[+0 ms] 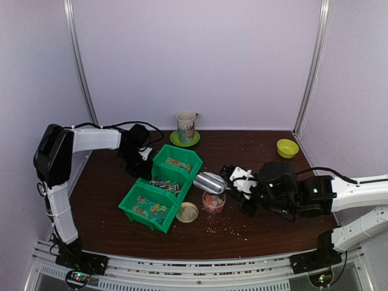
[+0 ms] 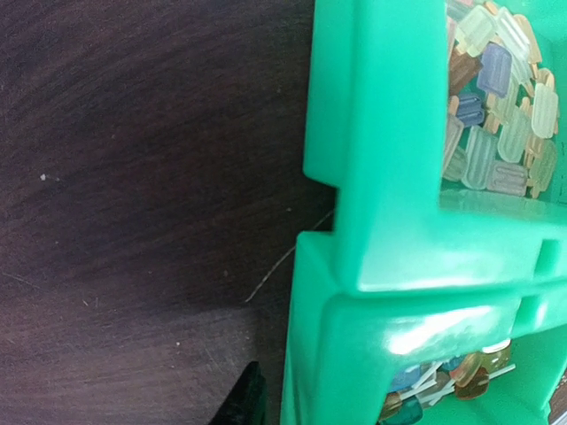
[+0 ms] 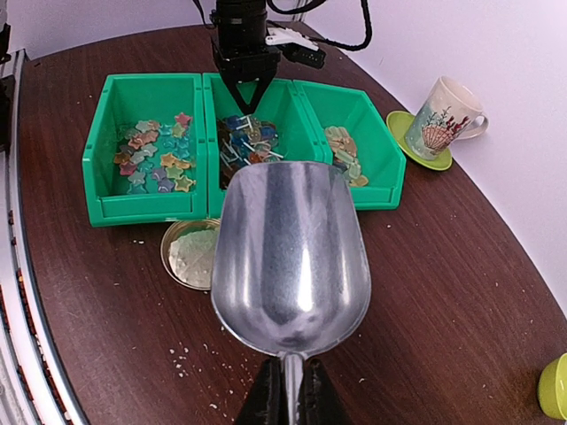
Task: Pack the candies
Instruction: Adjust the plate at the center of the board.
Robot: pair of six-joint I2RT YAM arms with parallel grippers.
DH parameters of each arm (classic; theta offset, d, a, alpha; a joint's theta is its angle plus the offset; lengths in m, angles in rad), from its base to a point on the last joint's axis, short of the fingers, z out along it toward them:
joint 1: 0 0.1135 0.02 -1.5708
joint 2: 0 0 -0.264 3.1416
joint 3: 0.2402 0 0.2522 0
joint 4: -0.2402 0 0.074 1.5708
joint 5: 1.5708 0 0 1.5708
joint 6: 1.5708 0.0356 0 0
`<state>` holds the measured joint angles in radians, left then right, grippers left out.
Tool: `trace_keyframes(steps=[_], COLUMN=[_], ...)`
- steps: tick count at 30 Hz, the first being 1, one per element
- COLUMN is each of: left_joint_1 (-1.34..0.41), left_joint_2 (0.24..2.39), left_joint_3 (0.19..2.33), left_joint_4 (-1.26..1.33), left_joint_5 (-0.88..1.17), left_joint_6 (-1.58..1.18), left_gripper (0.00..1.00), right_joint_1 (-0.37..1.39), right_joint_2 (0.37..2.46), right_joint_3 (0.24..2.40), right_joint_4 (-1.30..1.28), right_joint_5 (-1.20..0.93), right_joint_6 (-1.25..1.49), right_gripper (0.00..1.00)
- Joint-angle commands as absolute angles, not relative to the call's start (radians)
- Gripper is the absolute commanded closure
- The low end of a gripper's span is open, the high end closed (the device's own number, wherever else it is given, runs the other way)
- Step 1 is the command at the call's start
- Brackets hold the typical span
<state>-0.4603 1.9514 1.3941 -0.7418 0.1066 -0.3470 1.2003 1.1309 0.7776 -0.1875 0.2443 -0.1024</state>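
The right gripper (image 3: 288, 391) is clenched on the handle of a metal scoop (image 3: 291, 252), whose bowl looks empty and hangs over a clear jar (image 1: 213, 204) holding orange-red pieces. Most candies (image 3: 151, 158) lie sorted in three joined green bins (image 3: 142, 205). The tan lid (image 3: 190, 255) lies just beside the bins. The left gripper (image 3: 246, 99) hangs over the middle bin's far edge, fingers converging; I cannot tell whether they grip anything.

White shells and bulky black joints on left arm (image 1: 91, 139) and right arm (image 1: 359, 193), black cables (image 3: 361, 22), black left claw (image 3: 249, 93).
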Motion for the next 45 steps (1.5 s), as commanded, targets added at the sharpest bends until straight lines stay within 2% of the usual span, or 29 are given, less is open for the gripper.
trace_keyframes(steps=[1, 13, 20, 33, 39, 45], left_joint_1=[-0.464, -0.470, -0.471, -0.477, -0.451, -0.412], left_joint_2=[1.971, 1.996, 1.984, 1.777, 1.662, 1.581], left_joint_3=[1.382, 1.379, 1.384, 1.279, 1.151, 0.977], left_joint_4=[-0.724, -0.725, -0.730, -0.684, -0.566, -0.260], left_joint_5=[0.092, 0.097, 0.090, 0.179, 0.336, 0.705], left_joint_6=[-0.343, -0.337, -0.340, -0.404, -0.412, -0.540], left_gripper=[0.80, 0.81, 1.00, 1.00, 1.00, 1.00], right_joint_1=[1.205, 1.203, 1.204, 1.204, 1.204, 1.203], right_joint_2=[1.146, 1.167, 1.196, 1.299, 1.260, 1.190], right_joint_3=[0.818, 0.855, 0.900, 1.125, 1.136, 1.150], right_joint_4=[-0.202, -0.242, -0.285, -0.497, -0.499, -0.491], right_joint_5=[0.235, 0.227, 0.223, 0.253, 0.208, 0.146], right_joint_6=[-0.103, -0.109, -0.114, -0.096, -0.062, -0.045], right_gripper=[1.00, 1.00, 1.00, 1.00, 1.00, 1.00])
